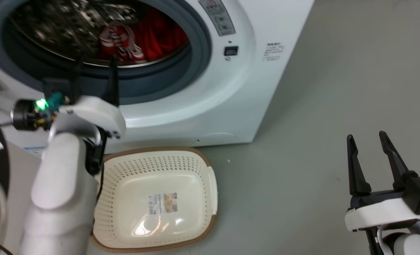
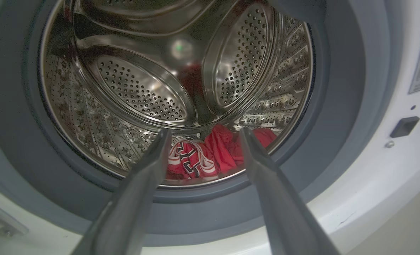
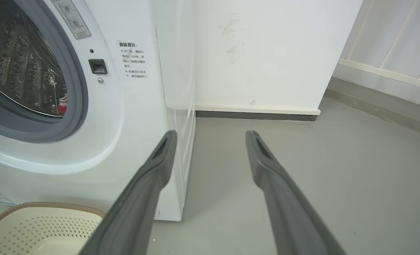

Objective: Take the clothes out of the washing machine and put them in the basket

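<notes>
The red clothes [image 1: 149, 37] with white striped trim lie at the bottom of the steel drum of the white washing machine [image 1: 231, 99], whose porthole stands open. In the left wrist view the clothes [image 2: 217, 150] sit just beyond the grey rim, framed by my fingers. My left gripper [image 1: 95, 63] is open at the porthole's lower lip, fingers pointing into the drum, holding nothing. The cream basket [image 1: 206, 170] with a brown rim sits empty on the floor below the machine. My right gripper [image 1: 367, 138] is open over the floor at the lower right, far from the machine.
Grey floor [image 1: 319, 124] stretches to the right of the machine. A white wall [image 3: 266, 53] with a dark skirting stands beside the machine in the right wrist view. The basket's corner [image 3: 47, 219] sits near the machine's front.
</notes>
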Controlling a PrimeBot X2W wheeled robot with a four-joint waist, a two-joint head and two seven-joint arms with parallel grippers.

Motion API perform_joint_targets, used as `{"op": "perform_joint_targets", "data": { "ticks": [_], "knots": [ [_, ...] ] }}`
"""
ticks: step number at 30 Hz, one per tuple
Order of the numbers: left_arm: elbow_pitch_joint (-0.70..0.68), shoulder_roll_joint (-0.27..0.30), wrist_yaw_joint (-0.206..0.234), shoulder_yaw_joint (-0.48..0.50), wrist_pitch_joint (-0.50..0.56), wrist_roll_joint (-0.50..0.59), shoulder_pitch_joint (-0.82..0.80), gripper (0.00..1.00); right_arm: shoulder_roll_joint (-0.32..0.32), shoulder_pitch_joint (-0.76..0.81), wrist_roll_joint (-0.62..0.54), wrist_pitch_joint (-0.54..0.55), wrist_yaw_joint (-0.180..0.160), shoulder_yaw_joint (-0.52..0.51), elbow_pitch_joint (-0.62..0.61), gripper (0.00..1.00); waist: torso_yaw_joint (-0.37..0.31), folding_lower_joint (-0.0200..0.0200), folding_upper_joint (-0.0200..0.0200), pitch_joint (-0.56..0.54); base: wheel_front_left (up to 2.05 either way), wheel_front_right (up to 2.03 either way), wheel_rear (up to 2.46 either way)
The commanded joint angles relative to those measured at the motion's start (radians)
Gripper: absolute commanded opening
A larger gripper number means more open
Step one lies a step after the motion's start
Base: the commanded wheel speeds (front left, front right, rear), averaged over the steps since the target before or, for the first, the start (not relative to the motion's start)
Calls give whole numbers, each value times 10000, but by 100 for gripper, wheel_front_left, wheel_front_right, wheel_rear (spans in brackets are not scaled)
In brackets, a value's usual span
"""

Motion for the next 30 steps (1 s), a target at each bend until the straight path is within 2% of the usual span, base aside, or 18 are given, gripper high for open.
{"op": "perform_joint_targets", "data": {
  "ticks": [1, 16, 30],
  "knots": [
    [228, 184, -63, 44, 208, -39, -523, 100, 2, -240, 126, -137, -7, 67, 108, 100, -638, -1, 0, 760, 0, 0, 0],
    [2322, 2030, -413, 162, 2544, -116, -4306, 100, 6, -1684, 1192, -986, -7, 843, 1202, 100, -2214, -1, 0, 3241, 0, 0, 0],
    [3220, 3618, -629, -636, 5976, 313, -7106, 100, 6, -2314, 2104, -1059, -7, 1348, 1425, 100, -3164, -1, 0, 4571, 0, 0, 0]
  ]
}}
